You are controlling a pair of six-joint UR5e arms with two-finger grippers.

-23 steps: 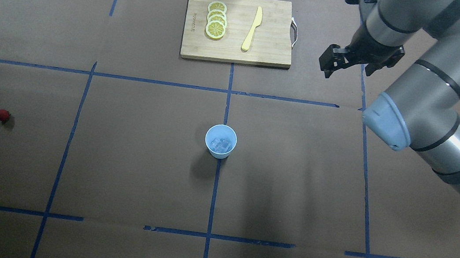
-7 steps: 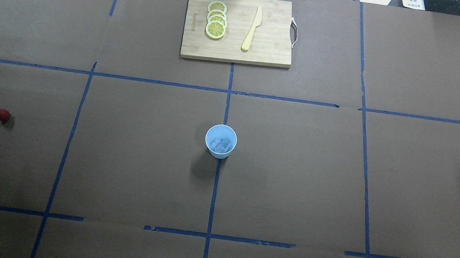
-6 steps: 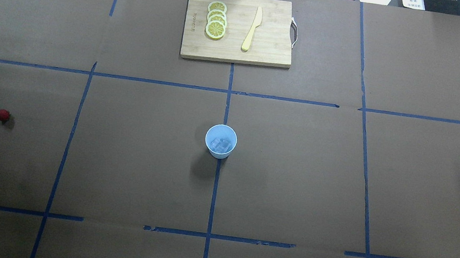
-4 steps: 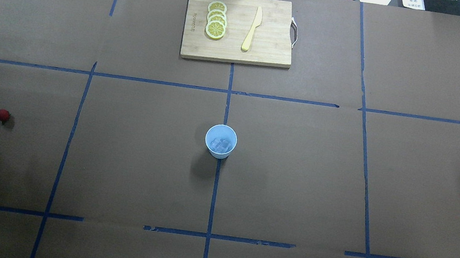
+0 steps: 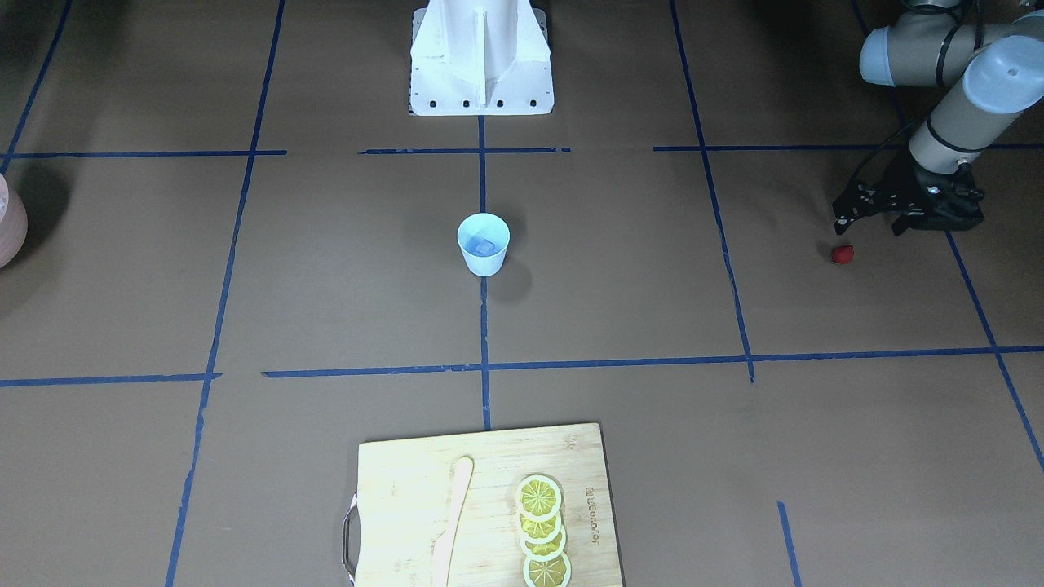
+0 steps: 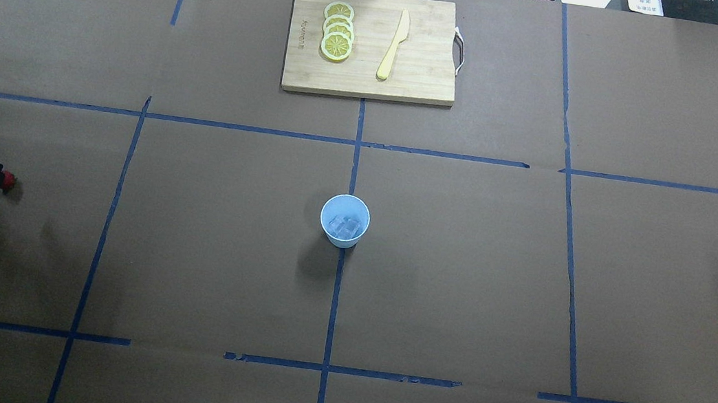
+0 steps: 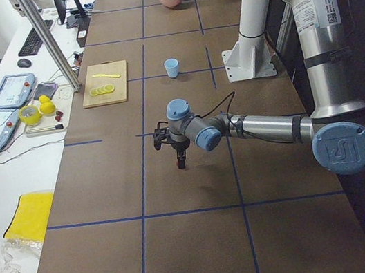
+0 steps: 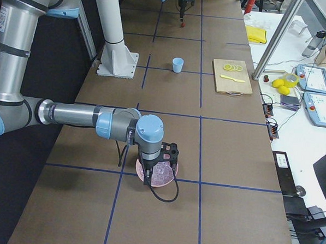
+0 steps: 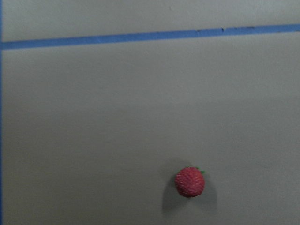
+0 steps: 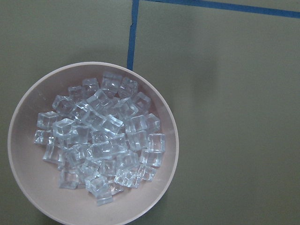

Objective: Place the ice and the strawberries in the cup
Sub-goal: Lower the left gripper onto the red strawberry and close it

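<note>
Cup (image 6: pixel 344 221) at counter (image 6: pixel 460 277) centre, ice (image 6: pixel 343 226) inside. Strawberry (image 5: pixel 843 254) far at its 9 o'clock. Cutting board (image 6: pixel 417 77), 4 lemon slices (image 6: pixel 338 31), knife (image 6: pixel 393 45) at 12; pink bowl (image 10: pixel 28 192) of ice at 3. Left gripper (image 5: pixel 867 226), fingers wide, newly arrived just above strawberry. Right gripper (image 8: pixel 159 166) above bowl, fingers: cannot tell.

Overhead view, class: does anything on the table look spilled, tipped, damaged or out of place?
Nothing stands out. The cup stands upright with ice inside; the strawberry lies whole on the table; lemon slices and knife lie neatly on the cutting board; the pink bowl holds its ice cubes, none spilled.
</note>
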